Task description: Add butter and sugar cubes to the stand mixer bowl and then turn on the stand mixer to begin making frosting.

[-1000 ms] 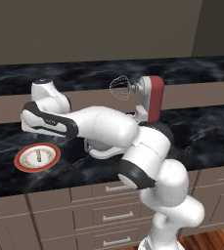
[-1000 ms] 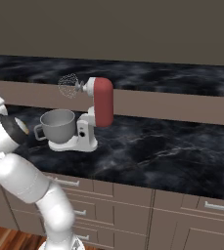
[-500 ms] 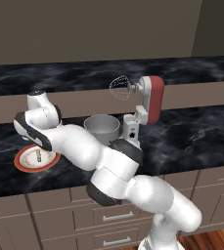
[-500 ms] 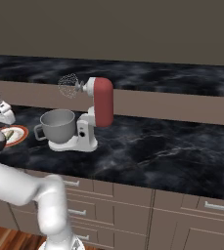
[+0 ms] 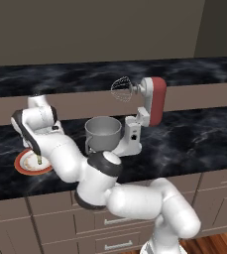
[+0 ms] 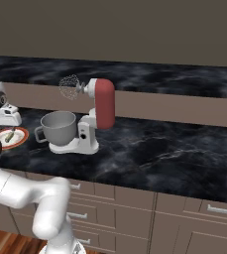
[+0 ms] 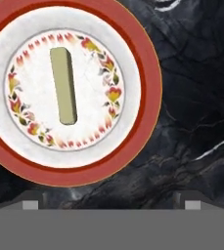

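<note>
The butter (image 7: pixel 63 85) lay on the plate (image 7: pixel 143 117), at eleven o'clock in the hand view, and the gripper (image 7: pixel 107 204) hung above it, wide open and empty, ready to pick it up

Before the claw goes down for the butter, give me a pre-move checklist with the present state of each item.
1. Claw open, nothing in it: ok.
2. Butter lying flat on the plate, in plain sight: ok.
3. Claw centred over the butter: not ok; in the hand view the stick sits up and to the left of the midpoint between the tips.
4. Stand mixer head tilted up, whisk above and behind the stand mixer bowl: ok.
5. Bowl seated on the mixer base: ok.
6. Sugar cubes located: cannot tell.
</note>
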